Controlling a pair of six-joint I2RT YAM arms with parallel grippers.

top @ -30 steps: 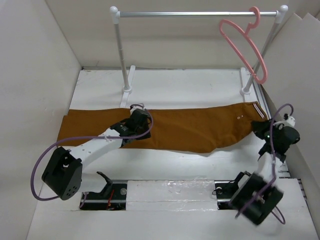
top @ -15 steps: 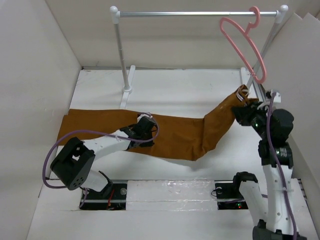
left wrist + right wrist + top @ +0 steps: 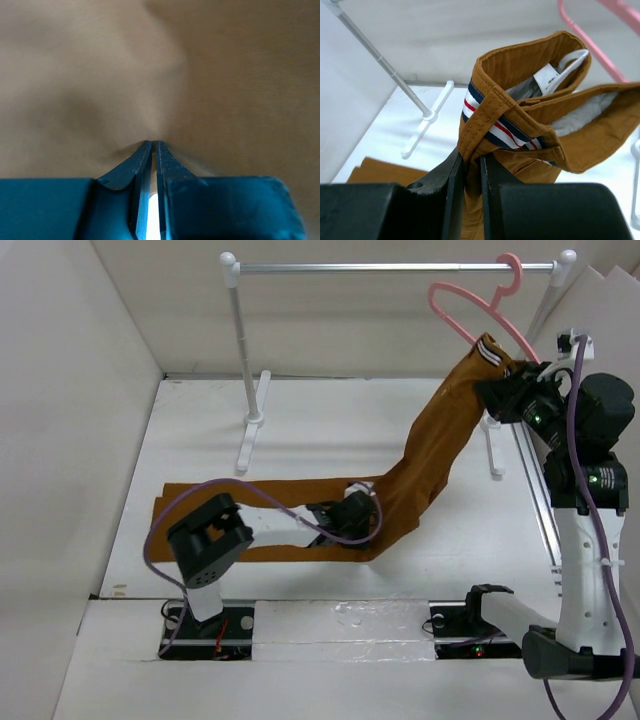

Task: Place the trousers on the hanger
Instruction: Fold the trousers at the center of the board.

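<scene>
One pair of trousers [image 3: 430, 450], one hanger [image 3: 433, 300], one clothes rail [image 3: 390, 268], two robot arms [image 3: 272, 523].

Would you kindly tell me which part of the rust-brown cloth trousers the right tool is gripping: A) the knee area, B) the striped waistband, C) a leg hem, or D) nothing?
B: in the right wrist view the right tool is shut on the navy-red-white striped waistband of the rust-brown cloth trousers.

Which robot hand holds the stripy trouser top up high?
The right hand, up by the pink hanger. The left hand pinches the trousers low down.
</scene>
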